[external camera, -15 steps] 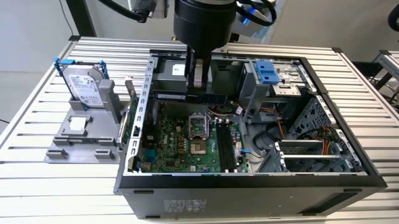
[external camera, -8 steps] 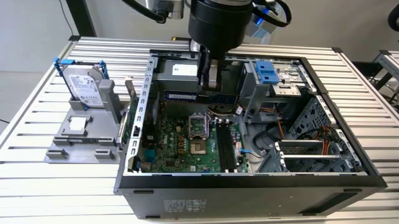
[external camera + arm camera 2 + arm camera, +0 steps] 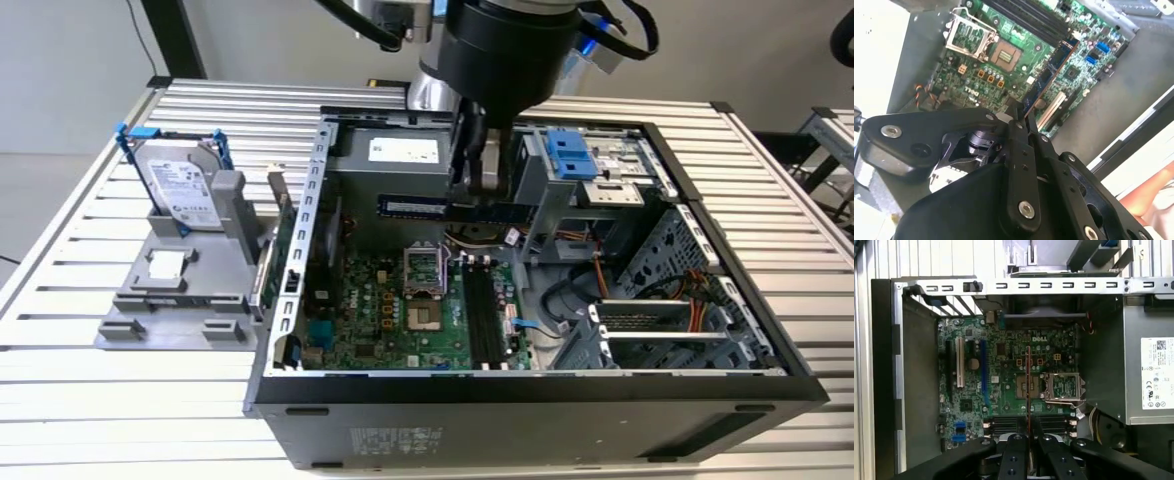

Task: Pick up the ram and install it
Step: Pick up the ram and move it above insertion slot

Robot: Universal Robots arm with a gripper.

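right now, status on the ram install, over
Gripper shut on the ram. Ram held in air above the motherboard, crosswise to the memory slots, not seated. Nothing seen between them.

The long, narrow, thin dark-green memory stick (image 3: 424, 207) is hanging in the air inside the open computer case, clear of the green motherboard (image 3: 400, 320) below it and not seated in any slot. It is carrying a white label and a row of dark chips on its face. It is standing on its long edge, level, and is running crosswise to the black memory slots (image 3: 486, 310). The black gripper (image 3: 477, 200) is pinching it near its middle from above. In both wrist views it is appearing edge-on as a thin strip (image 3: 1049, 75) (image 3: 1027, 385).
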